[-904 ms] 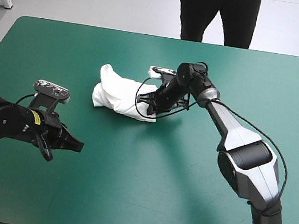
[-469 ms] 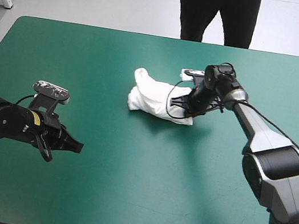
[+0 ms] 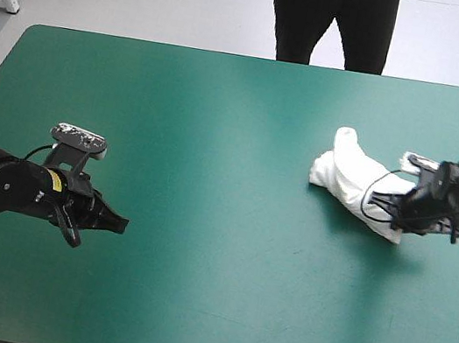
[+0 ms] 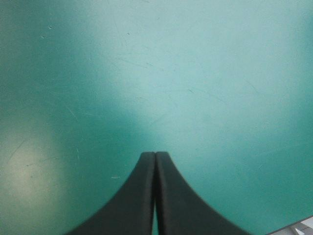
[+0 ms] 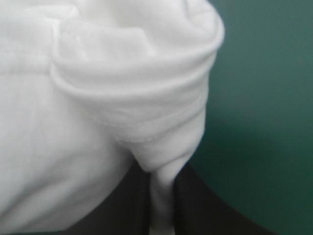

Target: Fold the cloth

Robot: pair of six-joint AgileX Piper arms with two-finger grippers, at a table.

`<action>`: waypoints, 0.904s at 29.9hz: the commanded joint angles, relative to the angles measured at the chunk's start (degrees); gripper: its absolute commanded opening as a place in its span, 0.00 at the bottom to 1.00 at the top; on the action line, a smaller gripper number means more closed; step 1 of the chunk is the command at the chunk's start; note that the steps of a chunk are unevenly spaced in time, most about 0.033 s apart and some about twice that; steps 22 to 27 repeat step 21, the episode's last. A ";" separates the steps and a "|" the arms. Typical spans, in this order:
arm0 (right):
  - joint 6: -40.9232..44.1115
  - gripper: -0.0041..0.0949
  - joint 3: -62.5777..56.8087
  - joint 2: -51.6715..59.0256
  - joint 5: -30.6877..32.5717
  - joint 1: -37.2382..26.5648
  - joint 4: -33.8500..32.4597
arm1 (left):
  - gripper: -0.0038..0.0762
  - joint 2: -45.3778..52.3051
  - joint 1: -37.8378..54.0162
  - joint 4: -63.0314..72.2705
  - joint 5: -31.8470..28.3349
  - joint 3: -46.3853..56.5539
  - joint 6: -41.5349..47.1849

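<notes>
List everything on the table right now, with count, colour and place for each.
T-shirt: one, white, a rumpled bundle on the table near its right edge, one end pinched in the right hand.
Table cover: one, teal-green, spread over the whole tabletop.
Left hand: one, black fingers, shut and holding nothing, over bare cover near the table's left edge.
Right hand: one, black fingers, shut on the T-shirt, near the table's right edge.
</notes>
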State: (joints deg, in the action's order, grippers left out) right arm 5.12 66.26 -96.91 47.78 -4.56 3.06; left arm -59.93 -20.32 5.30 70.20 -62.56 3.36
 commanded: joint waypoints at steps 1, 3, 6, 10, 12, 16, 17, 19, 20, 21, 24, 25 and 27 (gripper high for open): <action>-3.08 0.02 -4.53 6.72 -0.55 -7.84 -3.06 | 0.04 0.96 -0.03 1.20 -2.03 -1.48 0.25; -4.10 0.02 -7.22 8.87 -0.95 -11.46 -3.06 | 0.04 0.96 -0.03 1.20 -2.03 -1.48 0.01; -5.12 0.02 -10.44 11.74 -2.03 -17.04 -3.06 | 0.04 0.96 -0.03 1.20 -2.03 -1.48 -0.09; -6.97 0.02 -12.74 14.12 -3.88 -21.93 1.25 | 0.04 0.96 -0.03 1.36 -2.03 -1.48 -0.09; -9.46 0.03 -12.74 14.46 -3.74 -22.06 1.91 | 0.04 0.96 -0.03 1.37 -2.03 -1.48 -0.09; -10.95 0.22 -12.74 14.47 -1.70 -21.95 2.30 | 0.04 0.96 -0.03 1.69 -2.03 -1.48 -0.09; -10.83 0.31 -12.74 14.36 -1.03 -21.95 2.18 | 0.04 0.96 -0.03 1.69 -2.03 -1.48 -0.09; -10.32 0.48 -12.74 14.36 -0.15 -21.95 2.18 | 0.04 0.96 -0.03 1.69 -2.03 -1.48 -0.09; -9.99 0.57 -12.74 14.36 -0.15 -21.95 2.18 | 0.04 0.96 -0.03 1.69 -2.03 -1.48 -0.09; -9.61 0.63 -12.74 14.50 -0.15 -21.95 2.18 | 0.04 0.96 -0.03 1.69 -2.03 -1.48 -0.09; -9.61 0.63 -12.74 14.50 -0.15 -21.95 2.18 | 0.04 0.96 -0.03 1.69 -2.03 -1.48 -0.09; -9.61 0.63 -12.74 14.50 -0.15 -21.95 2.18 | 0.04 0.96 -0.03 1.69 -2.03 -1.48 -0.09; -9.61 0.63 -12.74 14.50 -0.15 -21.95 2.18 | 0.04 0.96 -0.03 1.69 -2.03 -1.48 -0.09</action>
